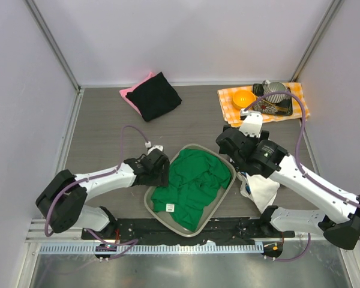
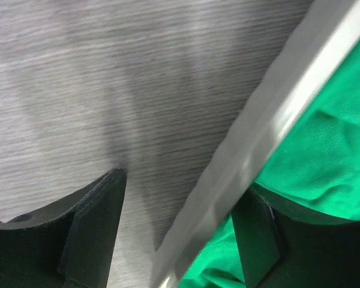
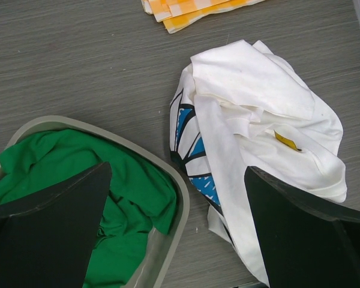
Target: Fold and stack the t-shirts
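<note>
- Left gripper point(image 2: 183, 186) is spread wide and holds nothing. One finger is over the table point(image 2: 78, 72), the other over the green tee point(image 2: 324, 150), so the jaws straddle the basket point(image 2: 258, 138) rim.
- Right gripper point(image 3: 177, 171) is also agape and empty. It hangs above the gap between the basket's right rim and the white tee point(image 3: 258, 96).
- The step looks like gripping the basket's rim to shift the basket with the green tee inside.
- To do it well, the left fingers should stay astride the rim and close on it. Closing where they stand would likely catch the rim.
- For folding the tee later, a hem or shoulder seam would be the better grip. A bunched middle fold would lift as a lump.
- The right gripper could then take a second edge, so the tee spreads flat on the bare table.
- The green tee is soft, matte knit, crumpled in deep folds and filling the basket. A small white label shows near its front edge.
- The basket is a smooth grey tub with rounded corners and a slick-looking lip.
- The white tee lies heaped on the table just right of the basket. It is thin and creased, with blue print and a yellow tag.
- The black tee point(image 1: 158, 96) sits folded on the pink tee point(image 1: 129, 95) at the far side.
- The checked cloth point(image 1: 228, 99) lies far right.
- The table is a grey wood-grain sheet.
</note>
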Tool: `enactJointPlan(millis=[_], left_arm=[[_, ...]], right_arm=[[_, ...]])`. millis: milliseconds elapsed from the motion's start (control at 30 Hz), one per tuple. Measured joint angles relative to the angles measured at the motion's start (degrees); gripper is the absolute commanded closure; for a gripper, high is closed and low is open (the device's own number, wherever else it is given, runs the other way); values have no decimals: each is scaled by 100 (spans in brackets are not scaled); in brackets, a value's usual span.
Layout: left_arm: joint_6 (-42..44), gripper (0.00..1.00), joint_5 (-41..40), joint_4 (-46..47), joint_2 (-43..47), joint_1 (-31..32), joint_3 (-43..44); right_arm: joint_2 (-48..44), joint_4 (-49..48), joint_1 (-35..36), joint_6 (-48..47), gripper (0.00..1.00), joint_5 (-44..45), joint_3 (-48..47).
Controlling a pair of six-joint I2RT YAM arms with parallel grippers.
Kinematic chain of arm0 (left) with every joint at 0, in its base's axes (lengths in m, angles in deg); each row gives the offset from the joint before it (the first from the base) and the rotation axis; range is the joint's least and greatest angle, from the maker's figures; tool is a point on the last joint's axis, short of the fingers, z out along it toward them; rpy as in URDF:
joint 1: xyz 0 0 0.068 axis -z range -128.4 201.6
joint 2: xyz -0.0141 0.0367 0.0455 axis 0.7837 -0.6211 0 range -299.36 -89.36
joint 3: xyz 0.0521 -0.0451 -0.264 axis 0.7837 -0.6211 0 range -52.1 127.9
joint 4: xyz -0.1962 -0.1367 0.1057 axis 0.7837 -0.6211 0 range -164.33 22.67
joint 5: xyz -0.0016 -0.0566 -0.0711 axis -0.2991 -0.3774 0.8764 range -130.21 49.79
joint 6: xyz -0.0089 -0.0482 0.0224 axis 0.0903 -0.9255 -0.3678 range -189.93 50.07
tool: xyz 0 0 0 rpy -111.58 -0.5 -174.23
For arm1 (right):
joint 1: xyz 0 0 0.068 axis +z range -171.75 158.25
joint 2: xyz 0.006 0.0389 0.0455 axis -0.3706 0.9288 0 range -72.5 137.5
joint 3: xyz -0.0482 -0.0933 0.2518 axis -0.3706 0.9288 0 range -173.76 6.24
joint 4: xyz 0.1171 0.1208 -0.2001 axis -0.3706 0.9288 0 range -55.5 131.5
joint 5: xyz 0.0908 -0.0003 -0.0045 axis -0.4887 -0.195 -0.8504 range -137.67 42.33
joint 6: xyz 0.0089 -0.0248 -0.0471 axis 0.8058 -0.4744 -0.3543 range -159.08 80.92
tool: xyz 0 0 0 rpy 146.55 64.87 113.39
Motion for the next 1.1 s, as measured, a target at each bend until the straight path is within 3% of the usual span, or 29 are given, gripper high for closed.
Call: enactJointPlan(millis=[67, 100, 200, 367, 567, 833, 1100], left_arm=[[-7, 73, -28, 116, -116, 0, 22], [-2, 100, -11, 201, -168, 0, 24], [192, 100, 323, 507, -240, 87, 57], [-254, 100, -46, 686, -306, 9, 55], [-1064, 100, -870, -463, 800, -195, -79], [-2806, 100, -2542, -2457, 2983, -1480, -352], [-3587, 100, -2503, -3158, 3023, -2802, -710]], right_arm=[[-79, -50, 0, -7, 0, -31, 42], [-140, -81, 0, -17, 0, -35, 72], [-308, -140, 0, -31, 0, -48, 170], [-490, -205, 0, -61, 0, -55, 372], [-501, -361, 0, -136, 0, -131, 557], [-470, -728, 0, -221, 0, -450, 640], [-426, -981, 0, -326, 0, -804, 640]])
